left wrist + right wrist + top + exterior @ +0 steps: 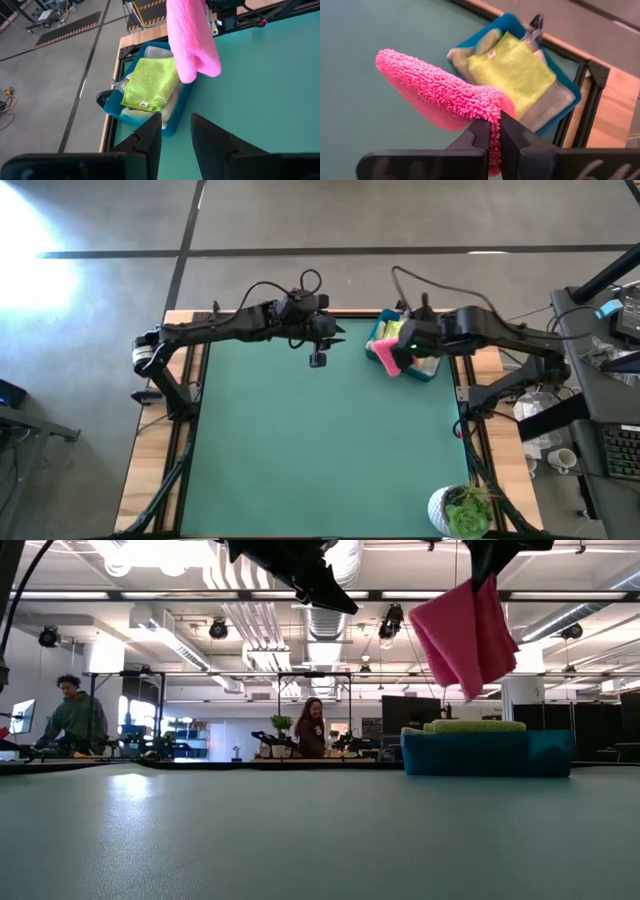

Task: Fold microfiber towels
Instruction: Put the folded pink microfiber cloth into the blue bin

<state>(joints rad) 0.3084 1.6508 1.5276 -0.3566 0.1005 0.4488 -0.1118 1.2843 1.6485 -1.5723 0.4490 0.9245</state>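
My right gripper (494,131) is shut on the hot pink towel (440,97), held in the air beside the blue bin (432,370) at the table's far right. The pink towel also shows in the high view (385,358), the low view (462,632) and the left wrist view (191,37). A lime green towel (150,85) lies on top of the stack in the bin, with paler towels (551,106) under it. My left gripper (317,360) is open and empty, high over the table's far middle. My right gripper pinches the pink towel between its two fingers at a bunched fold (496,114) on the towel's upper end. The towel (465,645) is lifted clear of the bin and the table. It hangs slack below the fingers.
A potted plant (462,510) stands at the table's near right corner. The green mat (320,450) stretches from the bin toward the near and left edges. People stand in the room beyond the far edge (310,728).
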